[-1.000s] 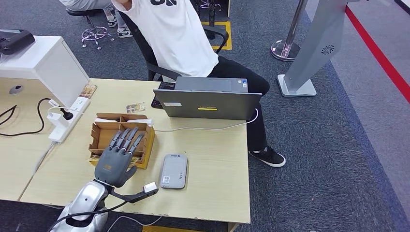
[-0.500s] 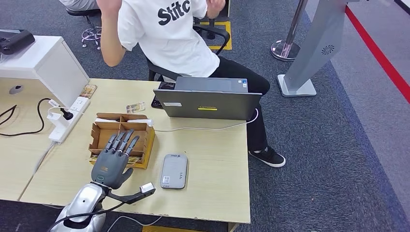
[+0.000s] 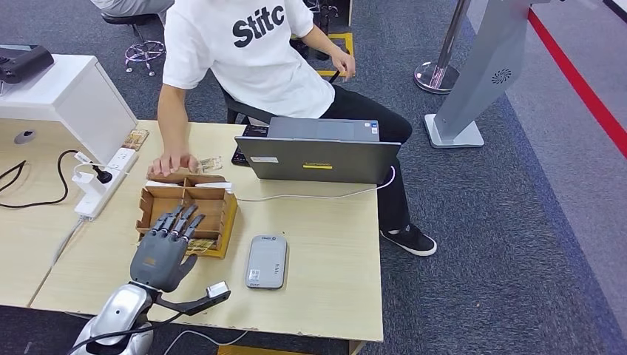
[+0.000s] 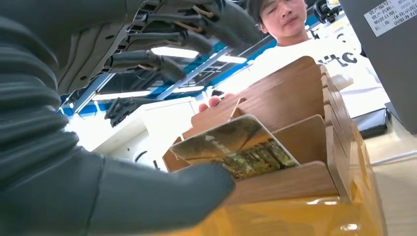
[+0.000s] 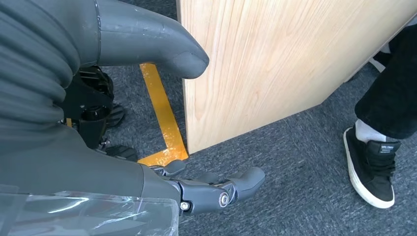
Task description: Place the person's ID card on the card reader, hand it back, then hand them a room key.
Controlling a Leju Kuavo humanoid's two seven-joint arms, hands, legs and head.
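Right hand (image 5: 216,189) hangs beside the desk, fingers loosely apart, holding nothing; judged idle. Left hand (image 3: 164,248) hovers spread and empty over the near compartment of the cardboard box (image 3: 220,217), a key card (image 4: 236,147) leaning there just off its thumb, presumably the room key. Card reader (image 3: 266,261) lies bare at 3 o'clock of that hand. At 12 o'clock, the person's hand (image 3: 171,163) rests at the box's far edge beside a small card (image 3: 208,163); whether it is the ID cannot be told.
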